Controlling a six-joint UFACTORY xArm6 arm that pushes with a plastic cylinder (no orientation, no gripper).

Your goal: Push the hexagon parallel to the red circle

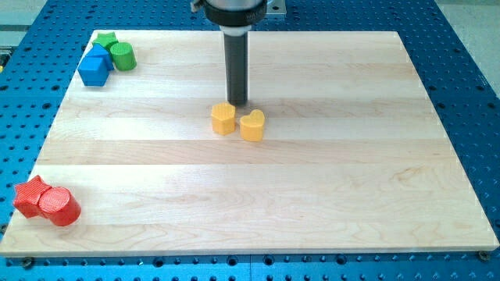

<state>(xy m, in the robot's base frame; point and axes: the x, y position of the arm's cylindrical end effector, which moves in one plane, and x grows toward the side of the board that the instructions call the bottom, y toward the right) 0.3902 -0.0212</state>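
my tip (pixel 237 104) sits just behind the yellow hexagon (pixel 223 119) and yellow heart (pixel 251 125), red circle (pixel 60 207) far at the view's bottom left; no pincer in view, state can't tell.

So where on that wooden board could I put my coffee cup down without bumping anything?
The whole right half of the board is bare, as is the wide strip along the bottom between the red circle and the right edge. The top-left corner, bottom-left corner and centre, where my tip nears the yellow hexagon, are crowded.

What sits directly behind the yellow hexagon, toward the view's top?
My tip stands just behind the yellow hexagon, slightly to its right, above the gap to the yellow heart. Whether it touches the hexagon cannot be told. The rod hides some board behind.
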